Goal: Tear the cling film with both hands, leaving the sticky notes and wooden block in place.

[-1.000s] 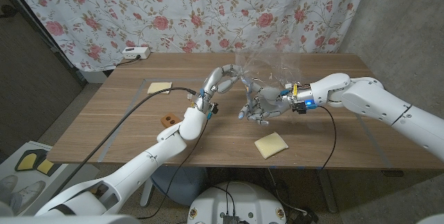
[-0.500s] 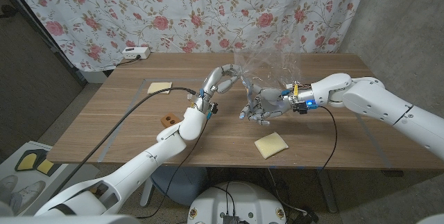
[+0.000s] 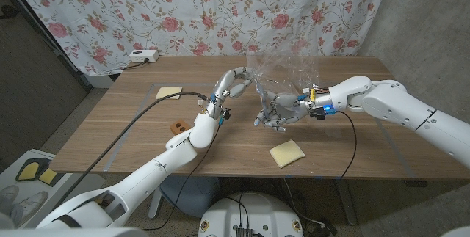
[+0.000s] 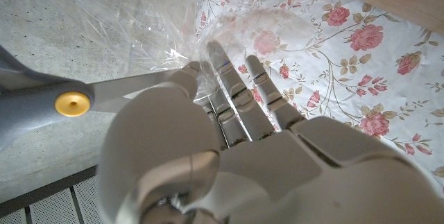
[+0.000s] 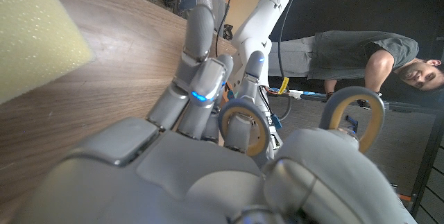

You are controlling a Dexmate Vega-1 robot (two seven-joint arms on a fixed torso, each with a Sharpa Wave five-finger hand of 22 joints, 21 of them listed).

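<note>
Standing on a concrete-looking floor before a rose-print curtain (image 3: 220, 9), a wooden table (image 3: 132, 130) carries all items.

Items, nearest first, placed by the table's middle:
- Yellow sponge (image 3: 286, 152), toward the robot's edge, right of the middle, lying flat, well apart from both hands.
- Small wooden block (image 3: 178, 126), left of the middle, beside the left forearm.
- Second sponge, farther back on the left.
- White power strip (image 3: 144, 56), far left corner at the curtain.

Cling film (image 3: 283, 72): a clear crumpled sheet raised above the middle, held by the left hand only.
- Left hand (image 3: 233, 85): lifted, fingertips pinching the film's left edge; the wrist view shows film (image 4: 139, 23) bunched at the fingers (image 4: 229, 78).
- Right hand (image 3: 277, 110): just right of the middle, fingers curled, holding scissors by their handles.

A person (image 5: 374, 54) bends over on the robot's side of the table.
</note>
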